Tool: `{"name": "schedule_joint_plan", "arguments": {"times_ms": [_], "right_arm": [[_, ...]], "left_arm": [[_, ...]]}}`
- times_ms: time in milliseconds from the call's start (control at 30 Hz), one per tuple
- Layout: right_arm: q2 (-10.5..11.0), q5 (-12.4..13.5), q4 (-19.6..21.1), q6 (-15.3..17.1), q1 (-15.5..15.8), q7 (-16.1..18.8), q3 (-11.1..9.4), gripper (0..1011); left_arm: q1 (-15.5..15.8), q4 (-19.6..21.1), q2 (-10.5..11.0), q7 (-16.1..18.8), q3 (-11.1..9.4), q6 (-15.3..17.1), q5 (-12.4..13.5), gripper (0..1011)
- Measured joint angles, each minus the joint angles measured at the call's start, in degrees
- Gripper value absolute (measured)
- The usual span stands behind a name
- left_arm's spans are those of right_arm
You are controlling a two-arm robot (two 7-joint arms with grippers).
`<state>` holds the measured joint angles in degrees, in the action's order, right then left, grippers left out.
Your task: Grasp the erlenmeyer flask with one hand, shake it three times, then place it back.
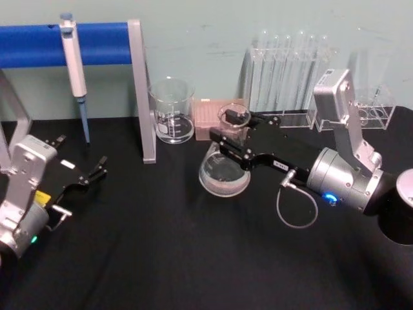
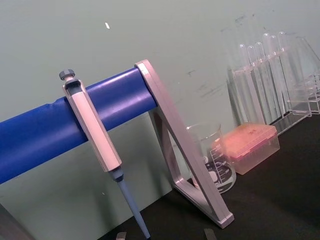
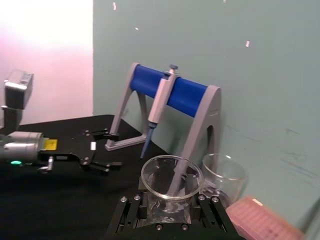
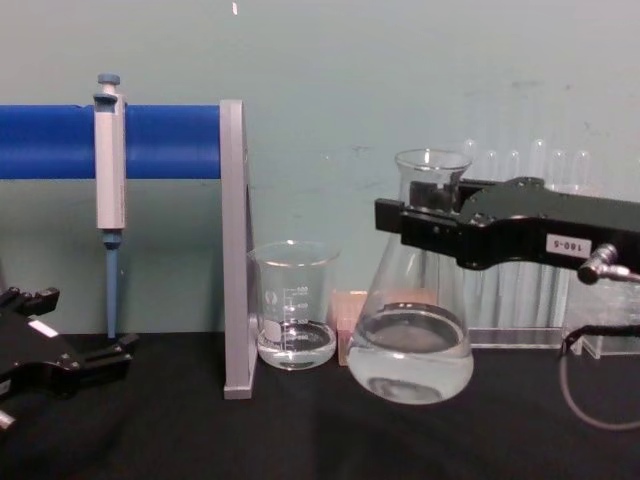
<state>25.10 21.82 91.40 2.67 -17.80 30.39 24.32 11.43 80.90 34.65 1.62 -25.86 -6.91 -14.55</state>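
Two vessels hold clear liquid: the flask (image 4: 410,340) has a pool across its wide bottom, and the beaker (image 4: 293,305) has a shallow layer. The flask is right of centre on the black table (image 1: 161,245), tilted, with its base swung near and left of its neck. Whether the base touches the cloth I cannot tell. The right gripper (image 1: 233,129) reaches in from the right and is clamped on the flask's neck just under the rim, one jaw on each side. The beaker stands just left of the flask and farther back, with a pink box (image 1: 208,119) between them at the far edge. A rack of test tubes (image 1: 287,64) stands far right, behind the arm. To the left, a grey stand (image 1: 139,90) with a blue bar carries a hanging pipette (image 1: 74,58). The left gripper (image 1: 80,158) rests at the near left, well apart from the glassware, its fingers spread and holding nothing. The chest view gives the liquid levels from the side, and the head view shows the tilt from above. The right wrist view looks down into the flask's mouth.
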Motion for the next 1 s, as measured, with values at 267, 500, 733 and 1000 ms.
{"name": "schedule_joint_plan", "arguments": {"times_ms": [267,500,733,1000], "right_arm": [[0.83,0.9,-0.34,-0.73,-0.67,1.0,1.4,451],[1.15,1.44,-0.83,-1.17,-1.1,0.83,1.97,451],[1.12,1.75,-1.22,-1.38,-1.45,0.44,2.28,452],[0.84,2.19,-1.68,-2.2,-1.93,0.4,2.4,452]], "left_arm": [[0.0,0.0,0.0,0.0,0.0,0.0,0.0,1001],[0.0,0.0,0.0,0.0,0.0,0.0,0.0,1001],[0.0,0.0,0.0,0.0,0.0,0.0,0.0,1001],[0.0,0.0,0.0,0.0,0.0,0.0,0.0,1001]]}}
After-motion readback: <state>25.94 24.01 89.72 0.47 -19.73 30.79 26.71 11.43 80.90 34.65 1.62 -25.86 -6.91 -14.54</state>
